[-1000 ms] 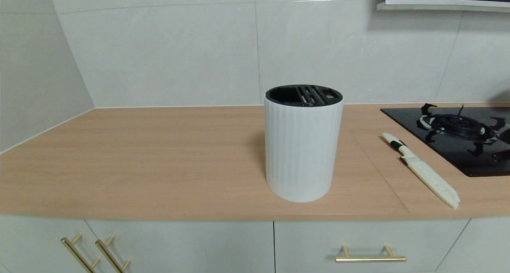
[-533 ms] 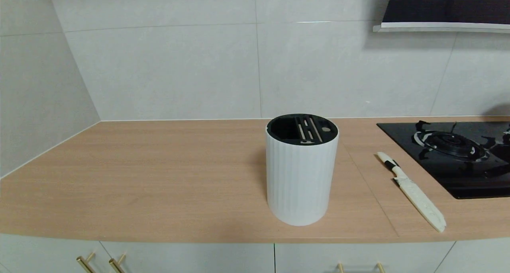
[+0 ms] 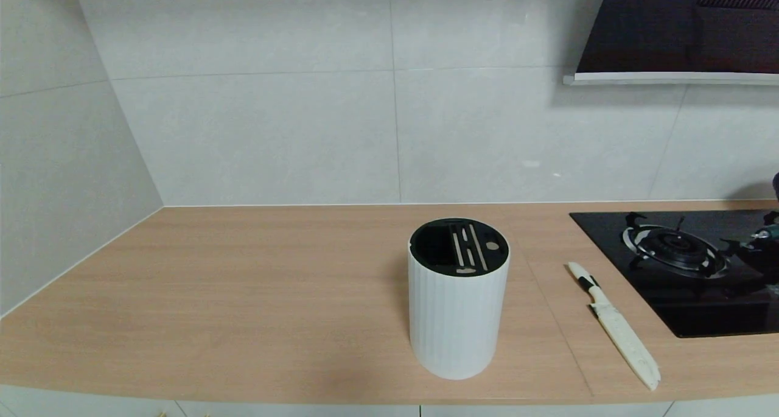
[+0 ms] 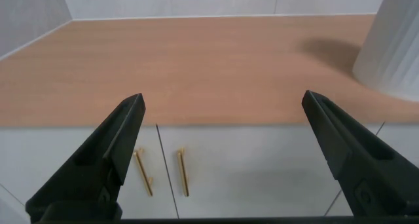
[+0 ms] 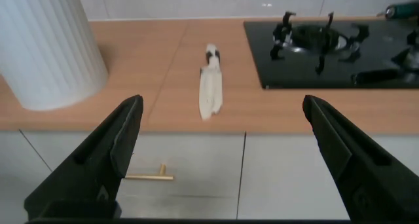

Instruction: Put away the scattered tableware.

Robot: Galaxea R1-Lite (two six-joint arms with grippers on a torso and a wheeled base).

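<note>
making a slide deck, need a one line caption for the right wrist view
Open right claw faces a white knife lying on the counter between the holder and stove.

Bright, soft light falls from above and the right. The holder point(image 3: 457, 307) casts a faint shadow leftward on the counter point(image 3: 243, 295). The hood point(image 3: 675, 33) shades the wall point(image 3: 304, 131) beside it. The hob point(image 3: 688, 307) reflects dimly.

no readable text, labels or numbers
</note>
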